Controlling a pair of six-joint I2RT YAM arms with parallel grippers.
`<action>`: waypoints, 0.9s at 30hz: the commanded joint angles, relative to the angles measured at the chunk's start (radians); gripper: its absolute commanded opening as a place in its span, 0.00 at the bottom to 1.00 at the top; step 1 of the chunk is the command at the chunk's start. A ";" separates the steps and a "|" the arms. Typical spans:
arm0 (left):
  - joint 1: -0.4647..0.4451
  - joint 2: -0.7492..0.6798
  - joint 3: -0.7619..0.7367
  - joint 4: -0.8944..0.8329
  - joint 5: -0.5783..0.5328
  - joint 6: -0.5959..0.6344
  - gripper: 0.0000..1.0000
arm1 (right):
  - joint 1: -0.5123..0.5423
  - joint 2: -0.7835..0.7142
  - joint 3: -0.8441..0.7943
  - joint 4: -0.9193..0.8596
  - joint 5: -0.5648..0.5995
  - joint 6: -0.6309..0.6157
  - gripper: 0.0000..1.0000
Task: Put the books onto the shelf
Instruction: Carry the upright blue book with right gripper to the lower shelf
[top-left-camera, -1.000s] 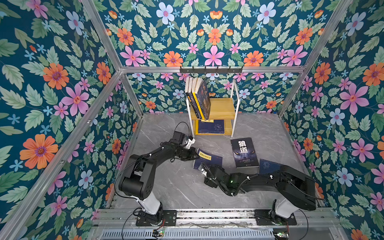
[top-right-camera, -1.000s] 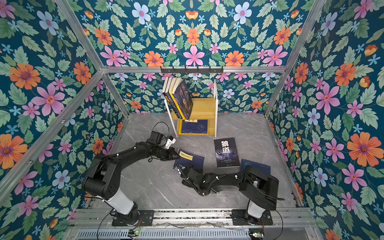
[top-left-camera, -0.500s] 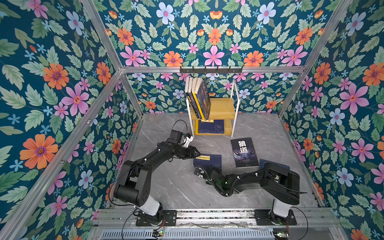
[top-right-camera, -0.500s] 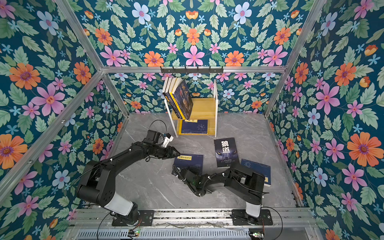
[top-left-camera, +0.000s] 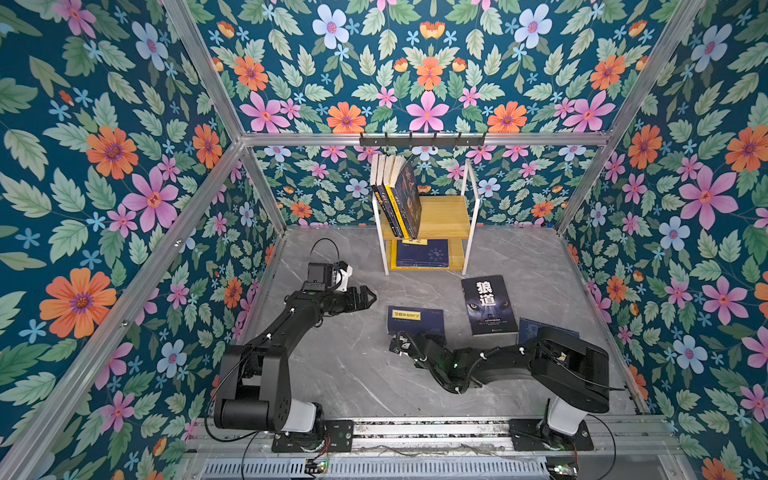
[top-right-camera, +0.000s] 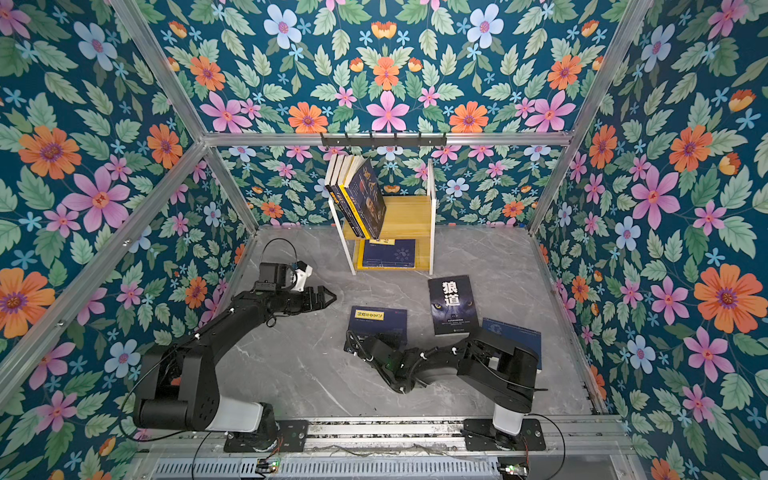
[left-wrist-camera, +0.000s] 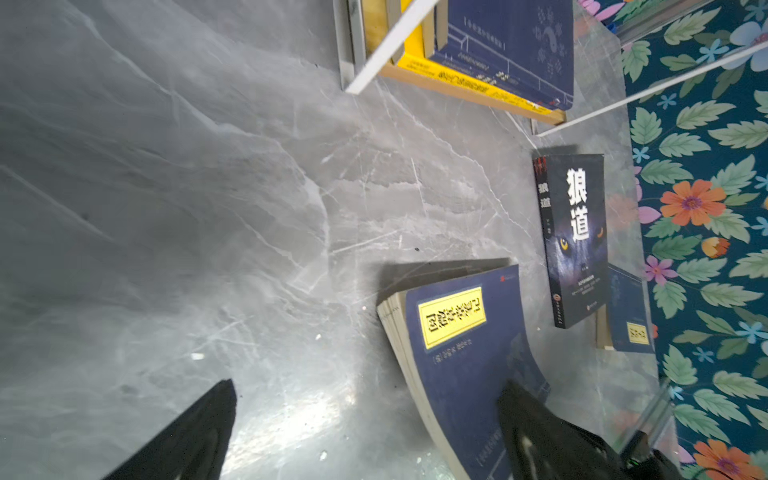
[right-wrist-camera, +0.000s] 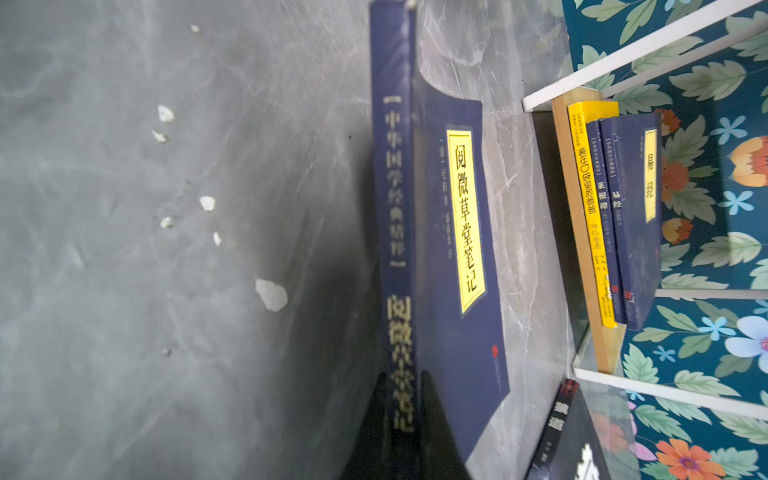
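Note:
A navy book with a yellow label (top-left-camera: 415, 321) (top-right-camera: 380, 320) lies on the grey floor in both top views. My right gripper (top-left-camera: 409, 338) (right-wrist-camera: 405, 415) is shut on its spine at the near end, and the cover bows a little. My left gripper (top-left-camera: 368, 297) (left-wrist-camera: 368, 386) stands open, empty, just left of that book. A black wolf-eye book (top-left-camera: 490, 305) (left-wrist-camera: 575, 237) lies flat to the right. Another navy book (top-left-camera: 540, 328) is partly hidden under the right arm. The shelf (top-left-camera: 442, 214) (right-wrist-camera: 582, 232) holds several leaning books (top-left-camera: 397, 195) on top and flat ones (top-left-camera: 422, 253) below.
A black hook rail (top-left-camera: 422, 141) hangs on the back wall above the shelf. Flowered walls with metal bars close in the floor on three sides. Small white flecks (right-wrist-camera: 271, 294) dot the floor near the held book.
My left gripper has opened and drawn back to the left, away from the navy book. My right gripper has shut on that book's spine, and its wrist has turned.

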 joint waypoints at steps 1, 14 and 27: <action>0.030 -0.031 -0.019 0.024 -0.042 0.058 1.00 | 0.000 -0.035 -0.003 -0.036 0.020 -0.054 0.04; 0.173 -0.169 -0.147 0.113 -0.021 0.141 1.00 | -0.101 -0.190 0.029 -0.021 -0.015 -0.300 0.06; 0.197 -0.178 -0.129 0.115 0.001 0.163 1.00 | -0.328 -0.127 0.236 -0.021 -0.148 -0.543 0.06</action>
